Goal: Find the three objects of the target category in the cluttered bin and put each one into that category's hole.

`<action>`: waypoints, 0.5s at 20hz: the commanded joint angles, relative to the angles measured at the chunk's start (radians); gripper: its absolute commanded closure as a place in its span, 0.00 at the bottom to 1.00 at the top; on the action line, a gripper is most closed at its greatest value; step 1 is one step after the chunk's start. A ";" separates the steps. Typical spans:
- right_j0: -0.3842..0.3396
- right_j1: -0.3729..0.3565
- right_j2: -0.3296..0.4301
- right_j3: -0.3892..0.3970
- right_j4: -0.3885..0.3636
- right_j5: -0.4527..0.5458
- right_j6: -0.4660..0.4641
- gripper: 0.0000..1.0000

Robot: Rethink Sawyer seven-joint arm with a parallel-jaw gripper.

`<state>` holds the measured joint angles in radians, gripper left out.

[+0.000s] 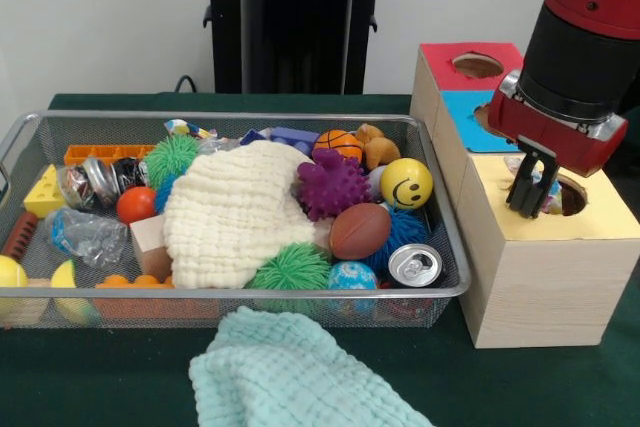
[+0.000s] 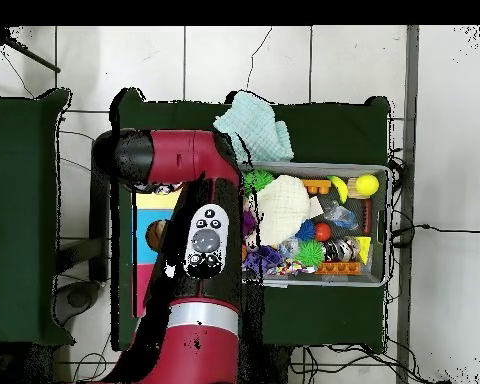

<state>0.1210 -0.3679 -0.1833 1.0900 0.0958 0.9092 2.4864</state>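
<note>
My gripper point(image 1: 529, 202) hangs from the red and black arm right over the round hole point(image 1: 574, 195) in the yellow top of the pale wooden box point(image 1: 545, 277). It looks shut on a white polka-dot bag point(image 1: 549, 192), which bunches around the fingers at the hole's rim. A second dotted bag point(image 1: 190, 130) peeks out at the far edge of the wire mesh bin point(image 1: 250, 292). A third bag, a clear one, shows at the left of the bin. In the overhead view the arm hides the gripper and most of the boxes; the bin point(image 2: 385, 230) shows to its right.
A cream waffle cloth point(image 1: 235, 212) covers the bin's middle, among balls, a can point(image 1: 414, 265) and toys. A mint-green cloth point(image 1: 290, 372) lies on the table in front of the bin. Blue-topped point(image 1: 462, 112) and red-topped point(image 1: 478, 65) holes lie behind the yellow one.
</note>
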 commanded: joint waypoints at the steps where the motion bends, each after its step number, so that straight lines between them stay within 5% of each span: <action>1: 0.050 0.125 0.060 0.068 0.012 -0.056 0.177 1.00; 10: 0.044 0.068 0.050 0.107 0.010 -0.041 0.118 1.00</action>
<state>0.1493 -0.3632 -0.2090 1.0856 0.0958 0.9019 2.4864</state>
